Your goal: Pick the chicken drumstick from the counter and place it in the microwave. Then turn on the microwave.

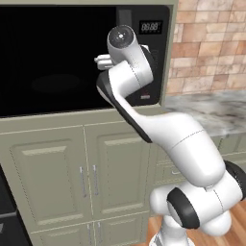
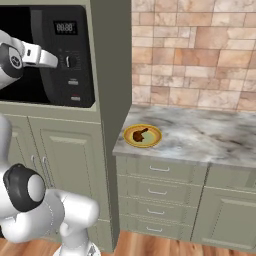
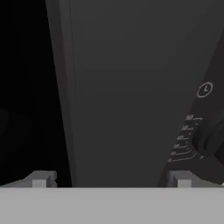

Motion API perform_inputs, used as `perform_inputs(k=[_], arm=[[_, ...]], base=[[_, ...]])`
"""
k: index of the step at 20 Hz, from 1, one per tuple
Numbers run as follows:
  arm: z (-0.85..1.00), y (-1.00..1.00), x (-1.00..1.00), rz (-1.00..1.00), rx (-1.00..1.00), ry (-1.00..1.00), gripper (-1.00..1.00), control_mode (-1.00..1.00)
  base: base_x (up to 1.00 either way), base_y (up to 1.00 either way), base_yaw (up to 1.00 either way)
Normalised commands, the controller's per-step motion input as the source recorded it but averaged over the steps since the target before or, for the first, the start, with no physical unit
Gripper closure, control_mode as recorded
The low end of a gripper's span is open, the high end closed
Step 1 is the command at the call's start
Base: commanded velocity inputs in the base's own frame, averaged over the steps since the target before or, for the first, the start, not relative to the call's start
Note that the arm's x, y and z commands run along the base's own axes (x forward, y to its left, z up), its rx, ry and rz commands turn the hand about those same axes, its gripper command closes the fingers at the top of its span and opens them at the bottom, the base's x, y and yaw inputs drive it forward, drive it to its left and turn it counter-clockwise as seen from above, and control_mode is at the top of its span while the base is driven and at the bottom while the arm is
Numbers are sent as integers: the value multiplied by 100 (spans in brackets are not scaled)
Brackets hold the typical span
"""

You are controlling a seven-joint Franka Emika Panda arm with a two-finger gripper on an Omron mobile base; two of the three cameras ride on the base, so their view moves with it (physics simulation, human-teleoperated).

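In the left base view the microwave (image 1: pixel 72 57) filled the wall above grey-green cabinet doors (image 1: pixel 81 178), its glass dark, with the faint oval of the turntable (image 1: pixel 55 82) inside. The claw was hidden behind the arm's wrist there, up against the control panel (image 1: pixel 153 43).

In the right base view the claw (image 2: pixel 56 62) reached the panel just left of the dial (image 2: pixel 71 61), under the display (image 2: pixel 65 27). Well to its right and lower, a round yellow-green plate (image 2: pixel 152 141) sat on the counter (image 2: pixel 200 135), holding the drumstick (image 2: pixel 139 134): small, reddish-brown, fat at one end, thin dark bone at the other.

In the hand view the fingertips (image 3: pixel 41 178) stood spread wide, gripping nothing, with the door's grey edge strip (image 3: pixel 127 87) between them and the dial (image 3: pixel 210 138) to the right.
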Motion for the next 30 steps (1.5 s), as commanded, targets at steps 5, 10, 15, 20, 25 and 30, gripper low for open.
perform_inputs(k=[5, 10, 15, 20, 25, 30], arm=[[0, 0, 2, 0, 0, 0, 100, -100], [0, 9, -5, 0, 0, -1, 100, -100], [2, 28, -32, -2, -1, -8, 100, -100], [5, 28, -47, -3, -2, -10, 100, -100], [7, 21, -53, -2, 0, -9, 100, -100], [13, 17, -51, 0, 0, -7, 100, -100]], base=[[0, 0, 0], [0, 0, 0], [0, 0, 0], [0, 0, 0], [0, 0, 0], [0, 0, 0]])
